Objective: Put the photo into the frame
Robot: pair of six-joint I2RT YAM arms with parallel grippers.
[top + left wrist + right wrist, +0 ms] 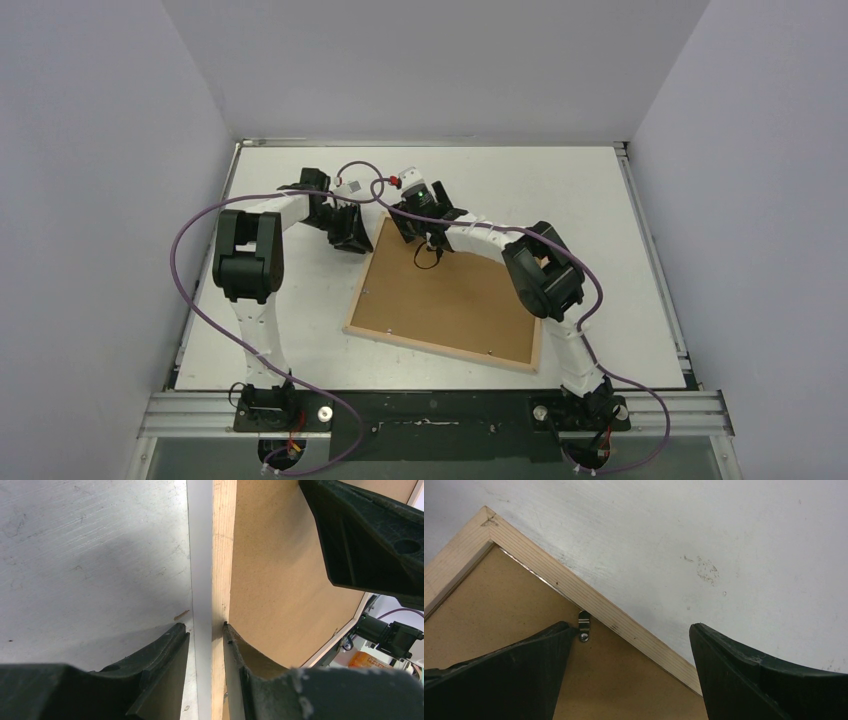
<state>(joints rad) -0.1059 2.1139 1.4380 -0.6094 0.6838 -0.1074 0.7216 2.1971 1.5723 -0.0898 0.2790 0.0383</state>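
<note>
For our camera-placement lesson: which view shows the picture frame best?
The top view: the frame lies nearly whole, back up, only its far corner covered. The left wrist view shows just part of the frame; the right wrist view shows one corner of the frame and a metal clip.

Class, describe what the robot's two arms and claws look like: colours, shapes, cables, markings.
The left arm and right arm have white links joined by chunky black joint housings. A purple cable loops loosely along each. The left claw and right claw are matt black, with curved fingers tapering to blunt tips. A green light and a red spot show near the right wrist.
</note>
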